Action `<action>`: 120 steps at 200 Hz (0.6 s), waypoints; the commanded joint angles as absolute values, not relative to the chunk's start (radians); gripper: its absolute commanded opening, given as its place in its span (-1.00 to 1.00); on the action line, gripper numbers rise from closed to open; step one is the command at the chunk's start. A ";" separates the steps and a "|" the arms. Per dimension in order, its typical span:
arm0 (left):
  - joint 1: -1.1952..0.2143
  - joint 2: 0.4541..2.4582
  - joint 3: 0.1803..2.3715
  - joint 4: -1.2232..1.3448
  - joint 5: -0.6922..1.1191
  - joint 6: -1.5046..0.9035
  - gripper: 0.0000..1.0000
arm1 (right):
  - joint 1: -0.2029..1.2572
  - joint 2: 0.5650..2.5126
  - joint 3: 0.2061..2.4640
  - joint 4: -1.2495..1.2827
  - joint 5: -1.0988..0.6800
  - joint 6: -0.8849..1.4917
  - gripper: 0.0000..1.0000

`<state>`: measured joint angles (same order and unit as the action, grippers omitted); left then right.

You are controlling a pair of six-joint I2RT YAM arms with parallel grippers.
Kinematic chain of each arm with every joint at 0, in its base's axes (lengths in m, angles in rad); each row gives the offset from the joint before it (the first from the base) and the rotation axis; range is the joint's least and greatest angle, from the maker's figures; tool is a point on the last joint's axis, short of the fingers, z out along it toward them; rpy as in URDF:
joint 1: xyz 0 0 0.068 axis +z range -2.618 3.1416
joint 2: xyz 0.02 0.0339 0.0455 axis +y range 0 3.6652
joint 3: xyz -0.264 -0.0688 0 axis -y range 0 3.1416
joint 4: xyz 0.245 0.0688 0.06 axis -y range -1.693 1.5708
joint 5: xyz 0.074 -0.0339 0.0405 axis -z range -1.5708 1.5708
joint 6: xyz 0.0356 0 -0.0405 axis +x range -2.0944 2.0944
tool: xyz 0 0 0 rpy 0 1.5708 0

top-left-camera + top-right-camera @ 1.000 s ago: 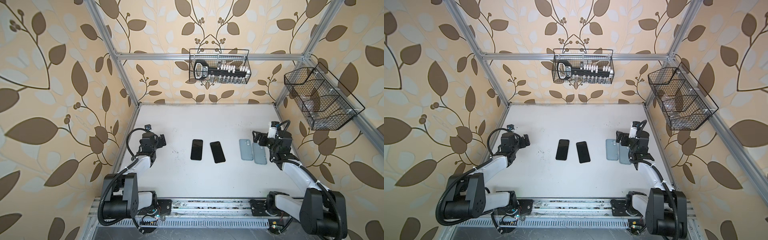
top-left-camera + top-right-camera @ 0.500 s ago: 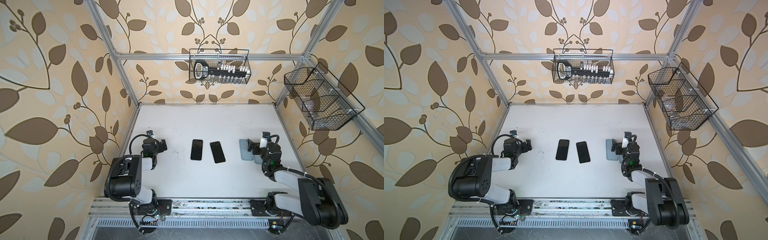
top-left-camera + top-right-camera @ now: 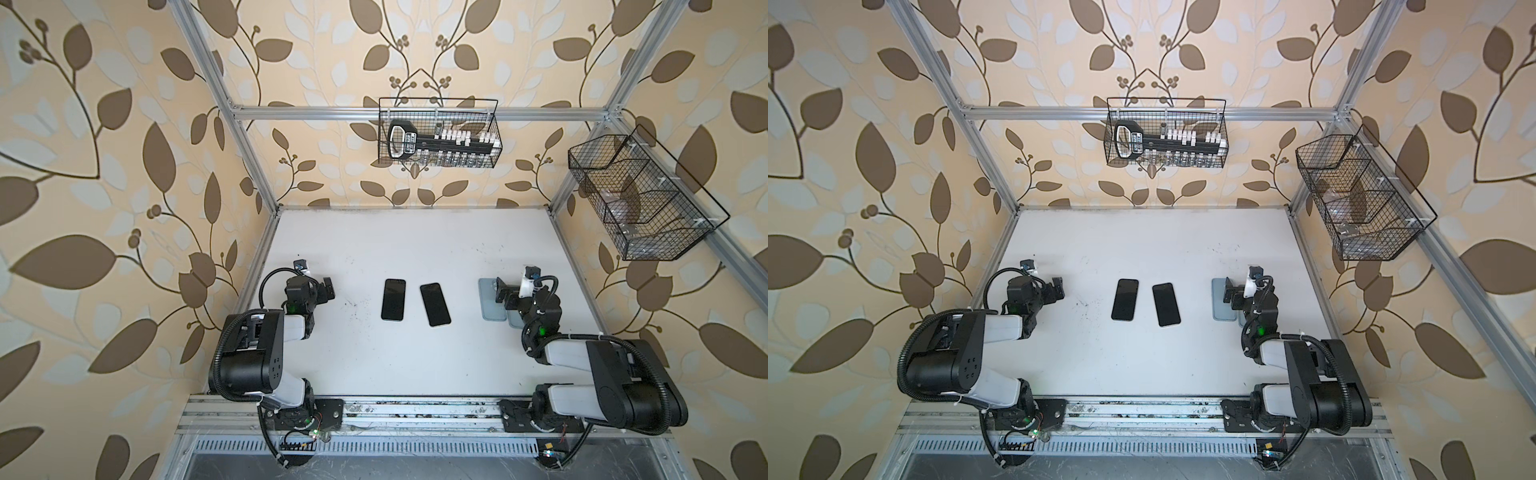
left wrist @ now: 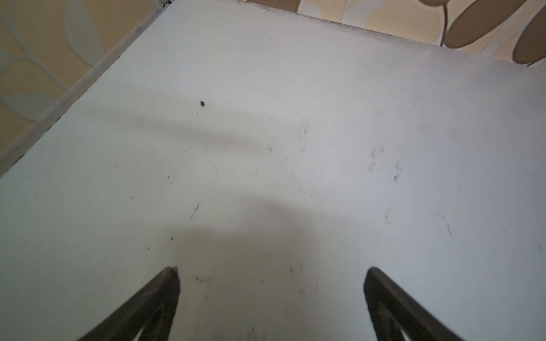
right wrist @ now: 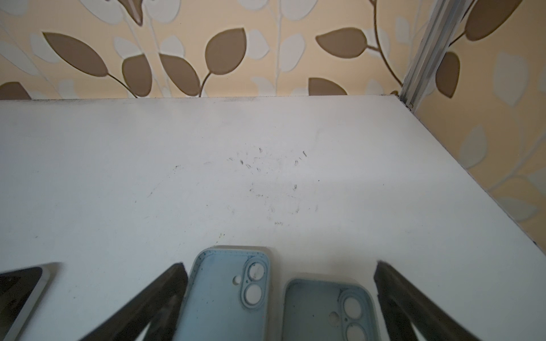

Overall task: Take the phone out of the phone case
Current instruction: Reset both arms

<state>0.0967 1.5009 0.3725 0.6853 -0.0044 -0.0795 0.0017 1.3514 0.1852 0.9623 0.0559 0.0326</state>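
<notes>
near edge: alu rail point(image 3: 415, 411) carries both arm bases, arms folded low over the white table point(image 3: 415, 249)

left gripper point(image 3: 327, 288): jaws fully apart, nothing in them. Sits at the left side of the table, well apart from the phones. Wrist view shows only bare scuffed table between its fingers point(image 4: 162, 289)

right gripper point(image 3: 505, 296): also spread wide, holding nothing. It's over the cases at the right side. In wrist view both cases lie within the span of its fingers point(image 5: 168, 289); can't tell if it touches either

phone 1 point(image 3: 393, 299) & phone 2 point(image 3: 435, 304): mid-table between the 2 grippers, flat, dark screens up, side by side w/ a small gap, not touching. Phone 2 is skewed a bit, phone 1 roughly square to the table. Both are out of the cases, seen in both top views. A corner of phone 2 shows at the edge of the right wrist view

case 1 point(image 3: 487, 305) & case 2 point(image 5: 322, 310): light blue, open side up, empty, camera cutouts visible. They're just beside each other, case 2 set slightly nearer the arm base. From above the gripper body hides most of case 2

far half of the table: scuff marks only

back wall: wire basket point(image 3: 436, 99) hung on the frame bar w/ black/white hardware inside, can't ID

right wall: 2nd wire basket point(image 3: 656, 232), contents unclear
</notes>
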 commanded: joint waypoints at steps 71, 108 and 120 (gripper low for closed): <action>0.078 1.524 0.424 0.691 -0.030 -0.049 0.97 | 0.001 1.348 0.187 0.997 0.054 0.012 1.00; 0.078 1.502 0.403 0.712 -0.025 -0.049 0.98 | 0.000 1.344 0.186 0.999 0.051 0.014 1.00; 0.078 1.497 0.399 0.712 -0.022 -0.049 0.98 | 0.000 1.345 0.187 0.999 0.052 0.014 1.00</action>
